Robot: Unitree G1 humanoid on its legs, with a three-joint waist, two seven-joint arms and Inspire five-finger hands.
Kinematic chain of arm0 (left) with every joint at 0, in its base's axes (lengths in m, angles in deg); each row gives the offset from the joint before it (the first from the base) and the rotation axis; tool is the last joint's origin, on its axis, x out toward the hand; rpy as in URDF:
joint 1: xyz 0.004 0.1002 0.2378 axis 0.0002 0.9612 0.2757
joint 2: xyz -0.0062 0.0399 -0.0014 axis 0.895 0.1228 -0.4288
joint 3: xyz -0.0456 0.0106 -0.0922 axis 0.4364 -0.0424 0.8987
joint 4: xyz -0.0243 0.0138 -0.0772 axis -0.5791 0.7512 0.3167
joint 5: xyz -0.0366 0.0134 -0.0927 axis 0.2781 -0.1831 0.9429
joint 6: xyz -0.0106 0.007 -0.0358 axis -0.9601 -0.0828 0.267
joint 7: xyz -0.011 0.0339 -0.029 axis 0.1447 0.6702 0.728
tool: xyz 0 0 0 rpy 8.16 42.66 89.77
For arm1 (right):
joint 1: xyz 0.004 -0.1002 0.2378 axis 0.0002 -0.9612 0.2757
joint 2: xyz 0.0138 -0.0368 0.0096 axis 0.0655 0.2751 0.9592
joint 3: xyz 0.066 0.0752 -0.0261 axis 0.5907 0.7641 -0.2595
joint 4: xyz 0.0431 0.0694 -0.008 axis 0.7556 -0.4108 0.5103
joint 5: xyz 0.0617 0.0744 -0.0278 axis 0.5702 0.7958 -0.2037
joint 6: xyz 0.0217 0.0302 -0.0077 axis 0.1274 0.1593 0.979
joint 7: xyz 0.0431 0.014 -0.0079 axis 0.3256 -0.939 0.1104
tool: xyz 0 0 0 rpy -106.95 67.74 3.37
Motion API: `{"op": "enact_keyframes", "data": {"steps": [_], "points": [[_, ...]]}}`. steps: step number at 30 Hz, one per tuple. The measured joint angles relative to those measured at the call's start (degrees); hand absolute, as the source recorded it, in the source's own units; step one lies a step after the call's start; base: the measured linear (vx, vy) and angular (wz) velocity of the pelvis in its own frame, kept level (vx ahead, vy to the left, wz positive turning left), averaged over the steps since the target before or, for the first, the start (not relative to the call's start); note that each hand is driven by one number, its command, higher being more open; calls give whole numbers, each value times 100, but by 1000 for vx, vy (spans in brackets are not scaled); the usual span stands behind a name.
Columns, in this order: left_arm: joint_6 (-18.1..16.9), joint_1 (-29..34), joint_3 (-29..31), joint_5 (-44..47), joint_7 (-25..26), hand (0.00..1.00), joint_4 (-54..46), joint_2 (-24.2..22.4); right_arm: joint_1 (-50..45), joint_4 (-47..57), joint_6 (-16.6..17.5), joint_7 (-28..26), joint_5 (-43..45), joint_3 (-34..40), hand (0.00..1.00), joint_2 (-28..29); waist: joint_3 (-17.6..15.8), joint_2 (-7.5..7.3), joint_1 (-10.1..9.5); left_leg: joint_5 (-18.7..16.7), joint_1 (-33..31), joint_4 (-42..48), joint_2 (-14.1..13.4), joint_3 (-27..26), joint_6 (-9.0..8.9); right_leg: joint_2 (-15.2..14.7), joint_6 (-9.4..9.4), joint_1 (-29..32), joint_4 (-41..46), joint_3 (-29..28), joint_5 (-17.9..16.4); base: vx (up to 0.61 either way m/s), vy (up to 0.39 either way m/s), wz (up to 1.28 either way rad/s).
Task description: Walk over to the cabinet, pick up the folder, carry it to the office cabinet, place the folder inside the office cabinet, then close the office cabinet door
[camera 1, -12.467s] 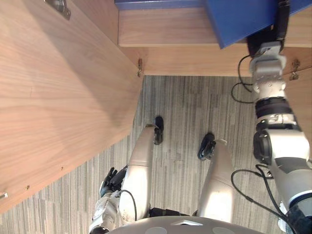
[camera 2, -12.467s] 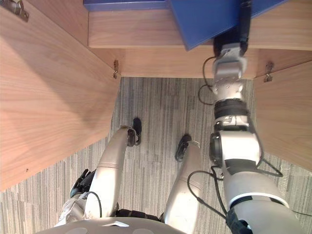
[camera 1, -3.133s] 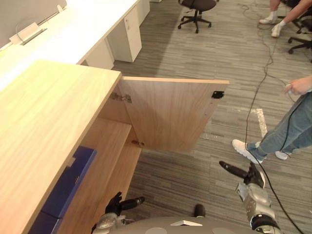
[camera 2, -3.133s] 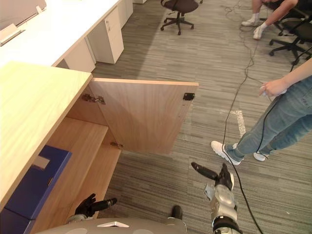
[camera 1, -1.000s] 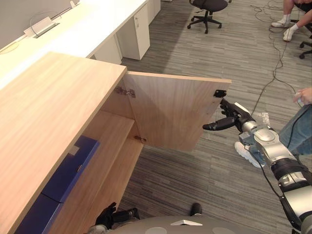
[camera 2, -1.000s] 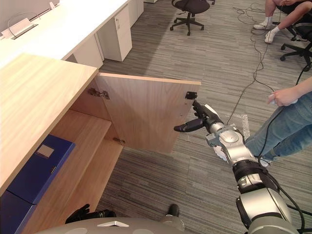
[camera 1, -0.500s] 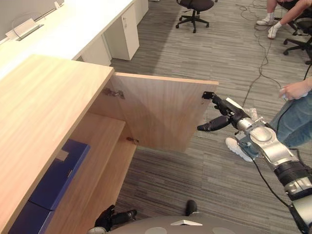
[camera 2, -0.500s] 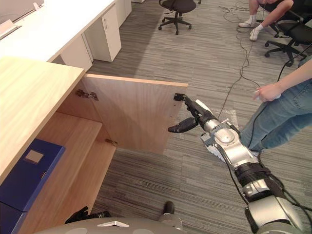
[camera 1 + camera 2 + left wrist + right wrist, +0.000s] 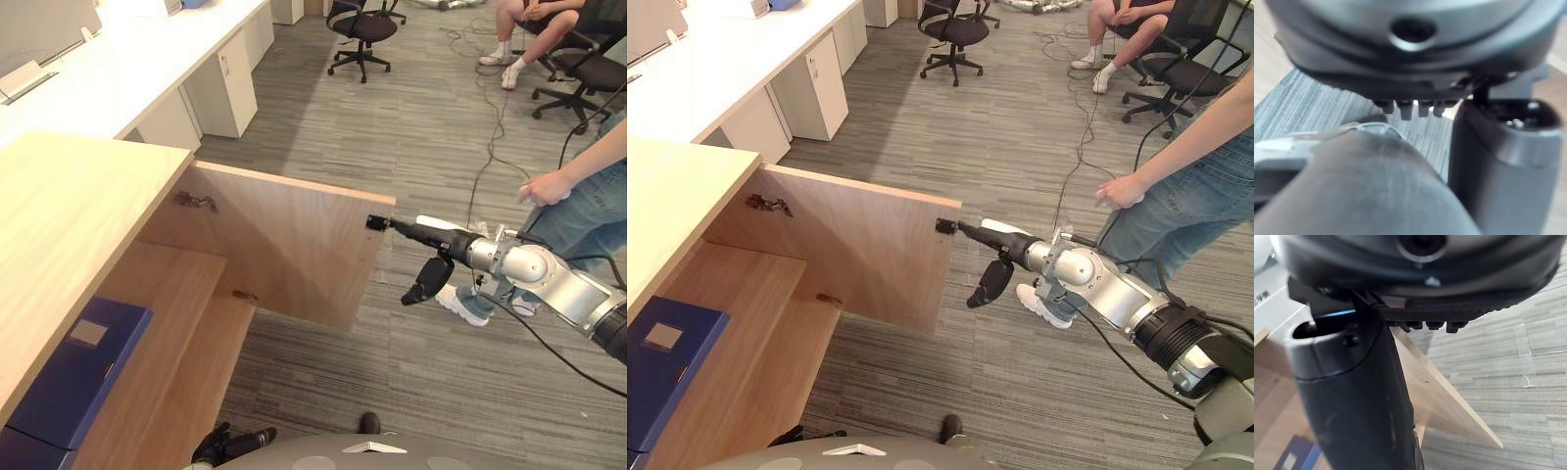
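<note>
At the door (image 9: 294,245) edge, the right hand (image 9: 443,241) now arrives, fingers straight, seemingly touching it; the folder (image 9: 78,377) lies shelved, so closing starts.

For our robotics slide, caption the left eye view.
Right hand, fingers straight, reaches the edge of the open cabinet door; blue folder lies inside; left hand hangs low.

Desk (image 9: 127,69): white, upper left, drawer unit (image 9: 227,86) beneath.
Chair (image 9: 358,24): black, right of the desk.
People: 1 standing (image 9: 591,208) right, in jeans; 1 seated (image 9: 524,18) far right.
</note>
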State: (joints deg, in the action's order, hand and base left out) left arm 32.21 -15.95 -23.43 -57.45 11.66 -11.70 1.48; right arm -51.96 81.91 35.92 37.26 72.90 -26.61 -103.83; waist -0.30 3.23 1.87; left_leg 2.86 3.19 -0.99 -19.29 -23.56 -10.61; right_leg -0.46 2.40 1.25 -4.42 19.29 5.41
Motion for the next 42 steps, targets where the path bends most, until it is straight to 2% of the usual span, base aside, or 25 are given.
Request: {"op": "enact_keyframes", "data": {"steps": [3, 5, 10, 12, 15, 17, 21, 24, 37, 42], "points": [[1, 15, 92, -8, 42, 100, 108, -10, 136, 567, 4, -447, -7, -459, 100, -126, 197, 6, -9, 21, -102, 87, -131, 18, 26, 118, -36, 66, -1, 0, -30, -7, -20, -3], [2, 3, 126, -11, 73, 100, 113, -10, 146, 960, 57, -580, -9, -653, 100, -69, 216, 3, -42, 52, -103, 85, -153, 26, 69, 147, -51, 67, -1, 0, -29, 0, 0, 0], [2, -50, 263, -12, 176, 100, 115, -13, 145, 1395, 414, -826, -23, -1250, 100, 936, 382, -93, -322, 71, -278, 63, -142, 152, 91, 125, -47, 166, -2, 94, -17, 14, 74, 13], [5, -91, 401, -10, 225, 100, 117, -10, 167, 1396, 694, -778, 11, -1307, 100, 1817, 413, -208, -398, 122, -299, -47, -98, 225, 101, 95, -53, 166, -2, 181, -13, 44, 94, 23], [5, -108, 502, -12, 278, 100, 115, -2, 515, 1397, 1075, -648, 231, -1307, 100, 2583, 453, -313, -542, 187, -277, -172, -5, 354, 35, 19, -81, 121, -1, 267, 6, 75, 113, 24], [7, -113, 593, -12, 326, 100, 116, 4, 724, 1399, 1221, -599, 252, -1308, 100, 2828, 477, -409, -599, 213, -261, -224, 67, 363, -1, -42, -76, 115, -1, 273, 11, 77, 124, 12], [13, -113, 612, -132, 394, 100, 116, 118, 766, 1327, 1272, -543, 378, -1602, 100, 2978, 498, -613, -630, 204, -241, -246, 170, 381, -17, -146, -56, 69, -1, 282, 25, 73, 106, 5], [21, -151, 742, -237, 422, 100, 135, 162, 765, 1091, 1266, -553, 364, -1848, 100, 3132, 473, -693, -632, 199, -191, -283, 183, 369, -21, -155, -52, 43, -2, 268, 26, 37, 62, -2], [34, -203, 1041, -245, 501, 100, 259, 133, 682, 703, 1263, -551, 335, -1913, 100, 3175, 456, -680, -630, 181, -173, -328, 173, 368, 6, -140, -46, 54, -2, 256, 21, 19, 36, 0], [37, -225, 1192, -246, 500, 100, 341, 134, 148, 85, 1265, -522, -29, -1796, 100, 3050, 424, -711, -639, 166, -181, -328, 180, 396, 11, -146, -38, 58, -2, 260, 14, 32, 39, 1]]}}
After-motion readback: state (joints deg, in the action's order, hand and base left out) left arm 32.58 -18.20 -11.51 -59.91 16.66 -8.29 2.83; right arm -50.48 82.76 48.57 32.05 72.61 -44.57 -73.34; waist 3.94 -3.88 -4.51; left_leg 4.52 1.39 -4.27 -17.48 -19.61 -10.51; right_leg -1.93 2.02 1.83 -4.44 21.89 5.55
